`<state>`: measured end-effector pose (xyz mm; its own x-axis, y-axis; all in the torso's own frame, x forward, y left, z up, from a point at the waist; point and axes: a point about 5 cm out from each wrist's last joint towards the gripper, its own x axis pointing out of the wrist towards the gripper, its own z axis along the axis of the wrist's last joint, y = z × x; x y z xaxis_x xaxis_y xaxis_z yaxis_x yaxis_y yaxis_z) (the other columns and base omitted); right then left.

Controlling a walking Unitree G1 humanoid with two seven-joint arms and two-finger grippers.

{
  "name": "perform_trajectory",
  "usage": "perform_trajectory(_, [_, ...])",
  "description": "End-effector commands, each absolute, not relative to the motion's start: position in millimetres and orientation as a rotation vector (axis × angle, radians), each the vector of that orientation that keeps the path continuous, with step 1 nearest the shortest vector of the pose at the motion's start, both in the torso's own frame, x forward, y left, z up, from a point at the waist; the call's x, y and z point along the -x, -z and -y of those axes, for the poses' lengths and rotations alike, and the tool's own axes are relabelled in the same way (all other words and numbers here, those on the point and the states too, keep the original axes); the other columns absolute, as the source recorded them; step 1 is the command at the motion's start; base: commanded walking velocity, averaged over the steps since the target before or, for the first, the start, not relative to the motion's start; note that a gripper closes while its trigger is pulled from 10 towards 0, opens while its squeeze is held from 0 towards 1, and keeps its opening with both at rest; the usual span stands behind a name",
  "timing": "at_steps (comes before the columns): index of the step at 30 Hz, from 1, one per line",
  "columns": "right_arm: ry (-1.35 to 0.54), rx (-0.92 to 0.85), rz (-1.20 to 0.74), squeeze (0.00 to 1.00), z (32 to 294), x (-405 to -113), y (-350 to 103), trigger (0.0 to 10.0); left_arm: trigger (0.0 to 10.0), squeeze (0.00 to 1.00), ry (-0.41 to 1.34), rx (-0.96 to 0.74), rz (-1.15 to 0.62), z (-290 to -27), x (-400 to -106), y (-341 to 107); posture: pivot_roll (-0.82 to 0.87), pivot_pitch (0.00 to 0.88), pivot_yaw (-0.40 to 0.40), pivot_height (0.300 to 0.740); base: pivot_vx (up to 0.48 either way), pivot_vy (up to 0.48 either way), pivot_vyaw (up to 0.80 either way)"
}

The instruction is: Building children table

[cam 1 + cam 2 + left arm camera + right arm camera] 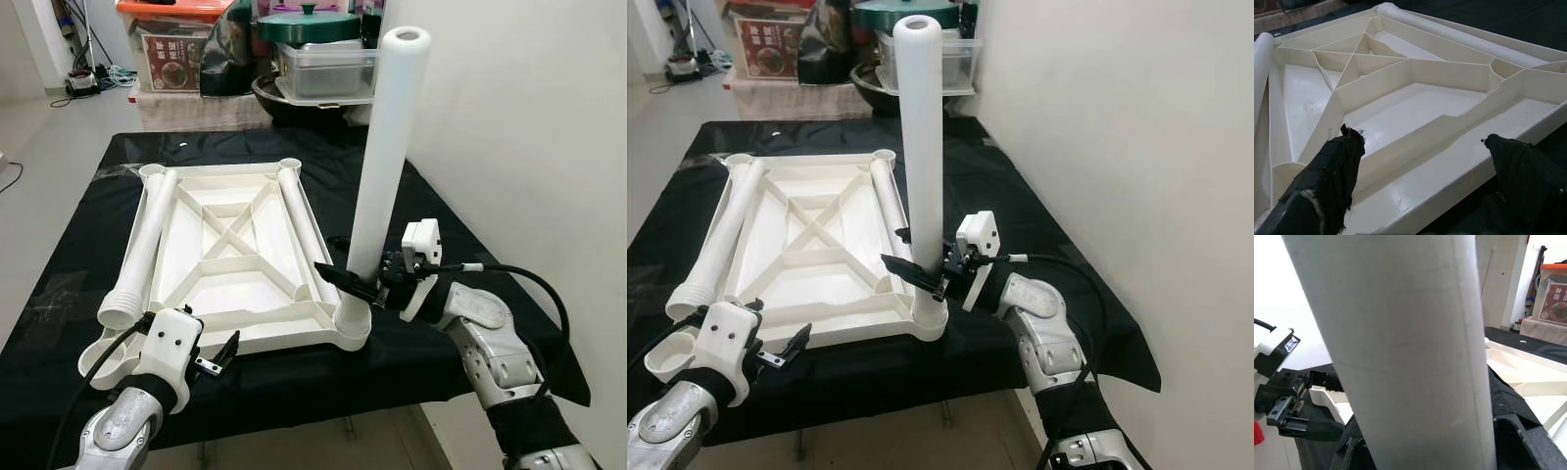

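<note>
The right gripper (364, 279) clasps the upright leg (384, 157) low down, seating it in the tabletop's (235, 259) near-right corner socket. The left gripper (217, 356), fingers spread and empty, waits at the near edge, likely to steady it.

black cloth (470, 245) | orange-lidded bin (171, 44) | green pot lid (309, 24) | clear container (328, 69)

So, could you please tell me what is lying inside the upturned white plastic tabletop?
Two loose white plastic leg tubes, one along its left side, another along the right, rest on the upturned white plastic tabletop. Its crossed ribs show; the black cloth beneath it is covered.
</note>
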<state>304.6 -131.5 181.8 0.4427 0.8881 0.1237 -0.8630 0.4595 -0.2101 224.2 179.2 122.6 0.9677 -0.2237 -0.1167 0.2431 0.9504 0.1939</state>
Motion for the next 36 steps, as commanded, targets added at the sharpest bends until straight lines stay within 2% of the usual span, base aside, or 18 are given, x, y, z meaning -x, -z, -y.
perform_trajectory(1, [-1.104,0.047,0.094,0.0,132.5,-299.7,-155.8,10.0,10.0,0.0,0.239,-0.205,-0.094,-178.9,-224.2,-120.8,0.1,0.0,-0.087,0.74,0.0,0.0,0.0])
perform_trajectory(11, [-1.031,-0.018,0.042,0.0,134.4,-294.0,-142.6,10.0,10.0,0.0,0.24,-0.198,-0.093,-178.7,-222.8,-120.5,0.11,0.0,-0.094,0.74,0.0,0.0,0.0])
perform_trajectory(20, [-0.731,-0.069,-0.042,0.0,105.4,-307.9,-130.0,10.0,10.0,0.0,0.223,-0.209,-0.084,-182.8,-221.6,-124.5,0.13,0.0,-0.097,0.74,0.0,0.0,0.0])
perform_trajectory(26, [-0.686,-0.061,-0.04,0.0,102.0,-309.9,-129.5,10.0,10.0,0.0,0.218,-0.21,-0.08,-183.2,-221.9,-125.6,0.13,0.0,-0.098,0.74,0.0,0.0,0.0])
perform_trajectory(29, [-0.412,-0.08,-0.146,0.0,112.6,-321.6,-119.5,10.0,10.0,0.0,0.206,-0.212,-0.077,-183.4,-222.3,-126.6,0.14,0.0,-0.102,0.74,0.0,0.0,0.0])
perform_trajectory(30, [-0.412,-0.08,-0.146,0.0,112.6,-321.6,-119.5,10.0,10.0,0.0,0.206,-0.212,-0.077,-183.4,-222.3,-126.6,0.14,0.0,-0.102,0.74,0.0,0.0,0.0])
perform_trajectory(32, [-0.232,-0.136,-0.191,0.0,124.2,-328.4,-116.7,10.0,10.0,0.0,0.2,-0.21,-0.076,-183.5,-222.7,-127.1,0.14,0.0,-0.1,0.74,0.0,0.0,0.0])
perform_trajectory(36, [-0.081,-0.225,-0.236,0.0,131.2,-328.6,-113.4,10.0,10.0,0.0,0.196,-0.209,-0.079,-184.3,-222.5,-127.4,0.14,0.0,-0.09,0.74,0.0,0.0,0.0])
